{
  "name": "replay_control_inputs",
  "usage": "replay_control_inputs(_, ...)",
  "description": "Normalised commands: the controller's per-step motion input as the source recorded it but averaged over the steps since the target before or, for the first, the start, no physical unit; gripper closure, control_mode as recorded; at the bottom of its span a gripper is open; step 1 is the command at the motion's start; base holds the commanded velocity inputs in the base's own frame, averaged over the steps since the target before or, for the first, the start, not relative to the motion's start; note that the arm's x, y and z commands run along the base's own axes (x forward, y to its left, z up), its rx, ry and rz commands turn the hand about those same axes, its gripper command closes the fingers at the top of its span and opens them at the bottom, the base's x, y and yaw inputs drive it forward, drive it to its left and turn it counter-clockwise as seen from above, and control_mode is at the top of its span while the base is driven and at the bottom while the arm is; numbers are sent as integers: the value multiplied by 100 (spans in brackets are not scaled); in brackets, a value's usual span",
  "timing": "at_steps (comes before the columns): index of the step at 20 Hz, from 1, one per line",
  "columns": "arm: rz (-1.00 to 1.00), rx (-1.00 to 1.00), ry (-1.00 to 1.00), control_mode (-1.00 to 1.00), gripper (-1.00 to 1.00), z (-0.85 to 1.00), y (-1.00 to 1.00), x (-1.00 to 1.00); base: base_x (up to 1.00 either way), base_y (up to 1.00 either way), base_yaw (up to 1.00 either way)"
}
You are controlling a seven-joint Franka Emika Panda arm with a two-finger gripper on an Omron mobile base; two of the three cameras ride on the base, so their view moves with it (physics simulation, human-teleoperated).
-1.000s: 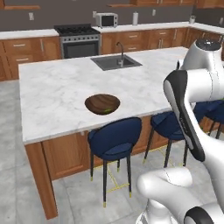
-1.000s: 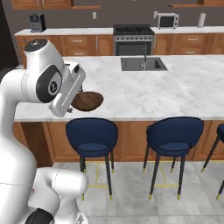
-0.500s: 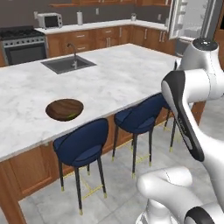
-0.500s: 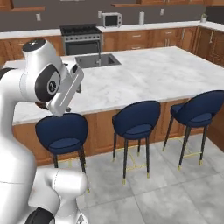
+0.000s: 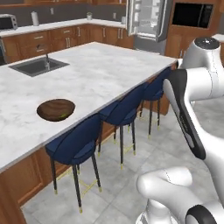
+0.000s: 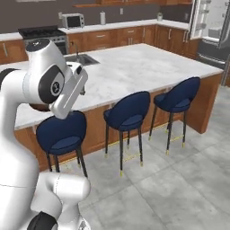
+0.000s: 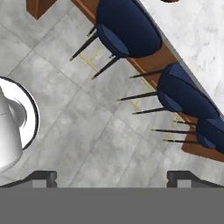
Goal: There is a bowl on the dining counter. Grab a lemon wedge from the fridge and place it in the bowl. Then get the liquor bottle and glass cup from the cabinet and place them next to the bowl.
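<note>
The dark-brown bowl point(image 5: 56, 109) sits on the white marble dining counter point(image 5: 100, 74) near its front edge, with a small yellow-green piece point(image 5: 64, 115) inside it that looks like the lemon wedge. The grey fridge point(image 5: 146, 19) stands at the back right with its upper doors swung open; from the right base it is the fridge point(image 6: 211, 27) at the far right. My gripper point(image 7: 111, 179) is open, holds nothing and points down at the floor tiles beside the stools. The liquor bottle, the glass cup and the cabinet are out of view.
Three dark-blue stools point(image 5: 76, 142) point(image 6: 128, 117) point(image 6: 177, 96) line the counter's near side. A sink with faucet point(image 5: 38, 65) is set into the counter top. Wall counters with a microwave point(image 6: 72, 20) run along the back. Grey tiled floor point(image 6: 170, 179) lies open to the right.
The whole scene has shifted left as the base turned right and drove left along the counter. The fridge has come into view. The bowl stays in place on the counter.
</note>
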Motion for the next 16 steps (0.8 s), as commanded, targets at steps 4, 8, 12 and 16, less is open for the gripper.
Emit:
replay_control_inputs(4,0,0,0,100,-100,0,0,0,-67,98,-30)
replay_control_inputs(8,0,0,0,100,-100,0,0,0,-60,100,-26)
replay_control_inputs(12,0,0,0,100,-100,0,0,0,-54,100,-27)
replay_control_inputs(16,0,0,0,100,-100,0,0,0,-58,100,-27)
